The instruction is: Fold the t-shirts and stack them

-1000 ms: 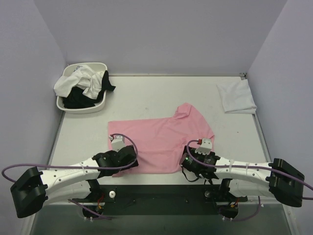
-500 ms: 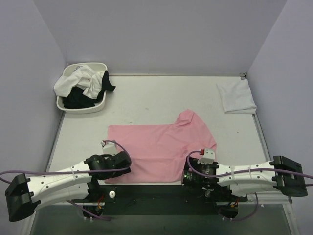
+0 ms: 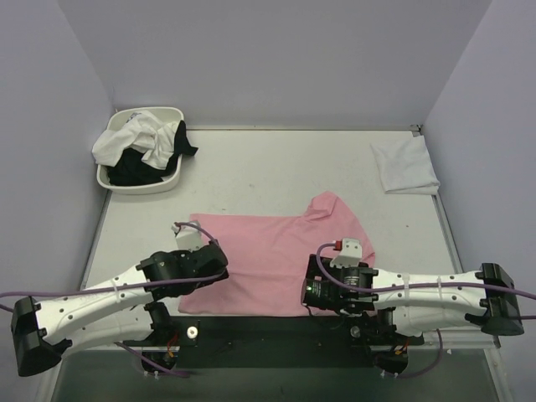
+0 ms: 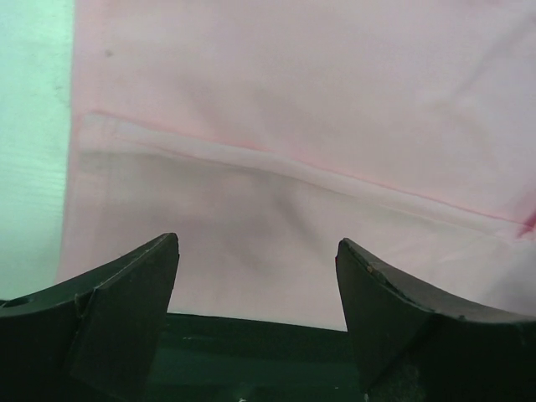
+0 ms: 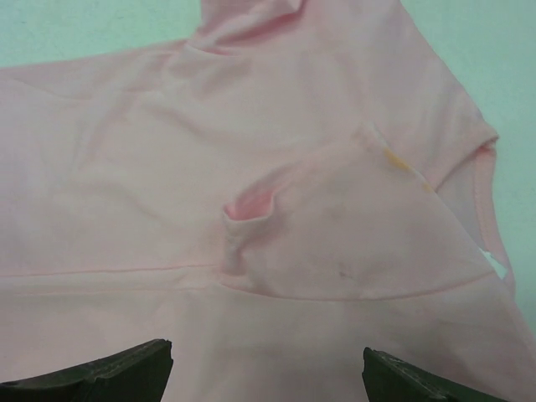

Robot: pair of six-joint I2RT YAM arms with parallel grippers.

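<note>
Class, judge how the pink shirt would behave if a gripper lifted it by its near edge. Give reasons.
Probably floppy: the pink shirt lies flat with a soft pucker, so it would likely sag when lifted. Likely light: its folded layers lie thin and flush. Pushed, it would probably bunch like that pucker.

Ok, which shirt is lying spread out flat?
The pink t-shirt, at the near edge; the white one is folded far right, the others heaped in the basin.

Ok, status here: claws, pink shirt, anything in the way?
Left claw open, right claw open, both empty, low over near edge of pink t-shirt. Shirt spread on table, unstacked. Nothing on it.
</note>
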